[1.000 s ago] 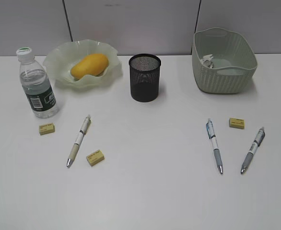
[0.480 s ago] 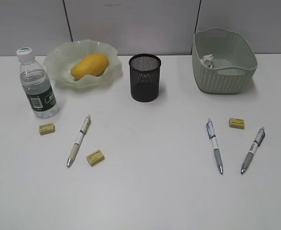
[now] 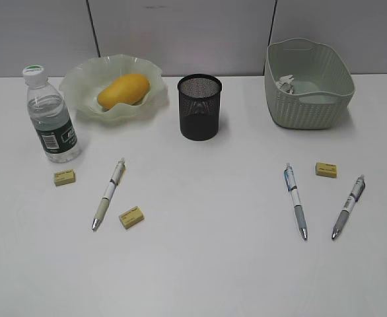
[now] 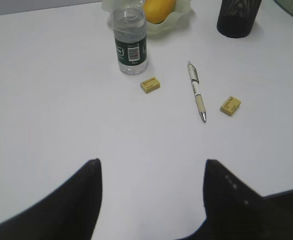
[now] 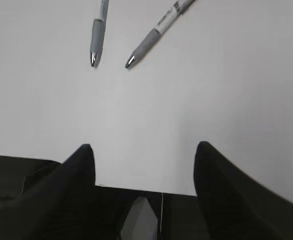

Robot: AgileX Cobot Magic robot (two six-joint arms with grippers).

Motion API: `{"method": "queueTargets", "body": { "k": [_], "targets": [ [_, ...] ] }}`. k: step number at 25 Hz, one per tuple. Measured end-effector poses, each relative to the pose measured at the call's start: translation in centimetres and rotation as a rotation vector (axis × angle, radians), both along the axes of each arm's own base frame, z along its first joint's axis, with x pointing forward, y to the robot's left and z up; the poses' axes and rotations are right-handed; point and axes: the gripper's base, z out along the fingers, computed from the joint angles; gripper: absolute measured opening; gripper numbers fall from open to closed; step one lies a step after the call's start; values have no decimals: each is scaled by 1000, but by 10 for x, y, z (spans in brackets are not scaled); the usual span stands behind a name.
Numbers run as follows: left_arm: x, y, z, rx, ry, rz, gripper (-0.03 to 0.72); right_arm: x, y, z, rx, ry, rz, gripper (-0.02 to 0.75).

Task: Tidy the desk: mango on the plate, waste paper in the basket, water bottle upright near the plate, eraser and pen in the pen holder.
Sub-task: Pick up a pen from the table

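Three pens, three erasers, all loose on white bench (image 3: 200, 264).

Rear row, L to R:
- water bottle (image 3: 50, 117): upright, white cap on, just L of plate, near but apart.
- plate (image 3: 81, 82): pale green, wavy rim; mango (image 3: 123, 90) lying inside.
- pen holder (image 3: 199, 107): black mesh, upright, centre rear; contents can't tell.
- basket (image 3: 312, 105): pale green, woven wall, rear R; waste paper (image 3: 286, 83) inside, at its L end.

Front L group:
- eraser #1 (image 3: 65, 177): yellow, just in front of bottle.
- pen #1 (image 3: 108, 193): white/beige barrel, tip toward viewer, between the two L erasers.
- eraser #2 (image 3: 131, 216): yellow, just R of pen #1's tip end, not touching.

Front R group:
- pen #2 (image 3: 295, 200): white/grey grip, tip toward viewer.
- eraser #3 (image 3: 325, 170): yellow, between the rear ends of pens #2 and #3.
- pen #3 (image 3: 348, 206): grey, slanted, R of pen #2, apart.

Arms:
- left end effector (image 4: 151, 200): fingers spread, nothing between, over bare bench, well back from L group.
- right end effector (image 5: 144, 175): fingers spread, holding nothing, at bench's near edge; tips of pens #2 and #3 ahead of it.
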Motion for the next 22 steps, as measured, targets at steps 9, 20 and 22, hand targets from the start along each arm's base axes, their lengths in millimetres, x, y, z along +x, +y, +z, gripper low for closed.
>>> {"method": "queueTargets", "body": {
  "k": [9,20,22],
  "targets": [
    [1,0,0,-1,0,87,481,77,13,-25,10,223,-100,494],
    [1,0,0,-1,0,89,465,147,24,-76,-13,359,-132,494],
    [1,0,0,-1,0,89,464,153,24,-85,-18,386,-155,494]
  ]
}}
